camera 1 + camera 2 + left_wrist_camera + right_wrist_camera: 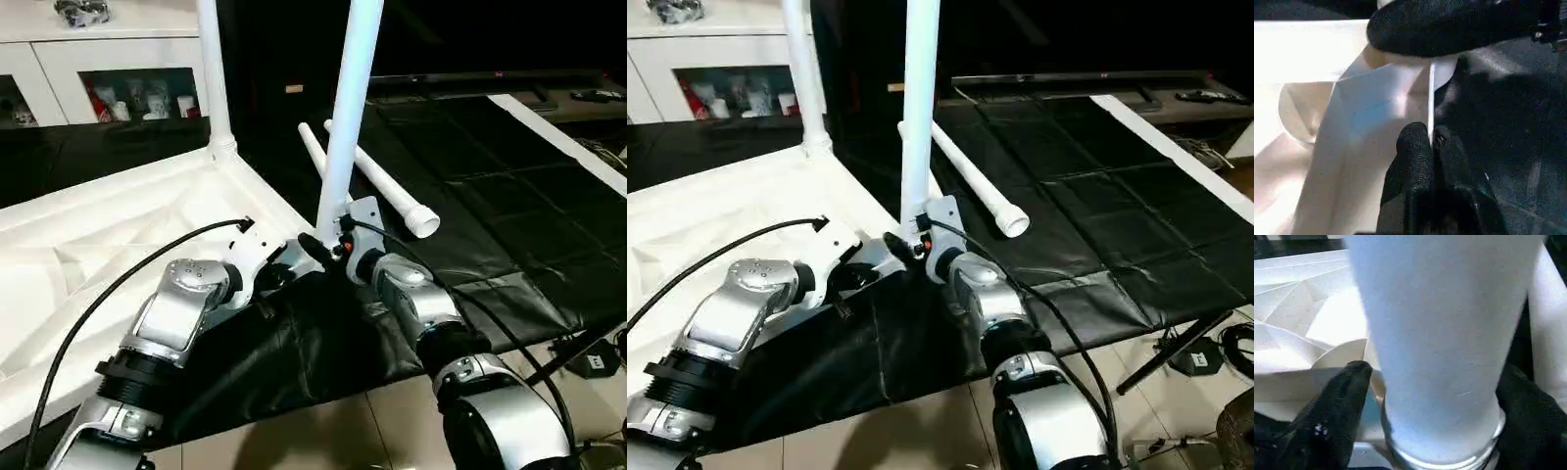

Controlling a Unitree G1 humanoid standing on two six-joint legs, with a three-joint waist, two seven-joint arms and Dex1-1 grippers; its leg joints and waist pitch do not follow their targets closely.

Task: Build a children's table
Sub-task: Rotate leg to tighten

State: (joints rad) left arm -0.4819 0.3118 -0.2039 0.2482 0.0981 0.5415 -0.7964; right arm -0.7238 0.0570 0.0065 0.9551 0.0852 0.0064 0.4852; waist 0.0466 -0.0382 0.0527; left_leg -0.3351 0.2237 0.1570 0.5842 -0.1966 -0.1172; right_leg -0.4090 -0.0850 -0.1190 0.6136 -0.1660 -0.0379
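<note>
Nearest: beige tiled floor point(294, 431), with two silver forearms reaching forward over it. Black quilted cloth point(509, 215) spread over the whole work surface, wrinkled at the near edge, a white strip point(558, 137) running along its far right side. Folding stand leg and some cables point(1205, 357) poking out at the near right.

Left gripper point(1433, 142) pinched tight on the thin rim of the tabletop point(108, 245) at its near right corner, both fingers closed on the edge. Tabletop lying upside down on the left, ribbed underside up.

Right gripper point(1435, 396) clamped around the base of the near leg point(348, 108), one black finger point(1342, 396) each side, the leg upright in the near right corner socket. Collar at the leg's foot right at the socket; can't tell if fully seated.

Further back: second leg point(214, 73) standing upright in the far right corner socket. Two loose legs point(377, 181) lying on the cloth just right of the tabletop, side by side.

Far end: white cabinet point(98, 69) with glass doors at far left, small items point(137, 98) inside too blurry to make out. Dark low shelf point(470, 83) across the far right. No readable writing or brands anywhere.
</note>
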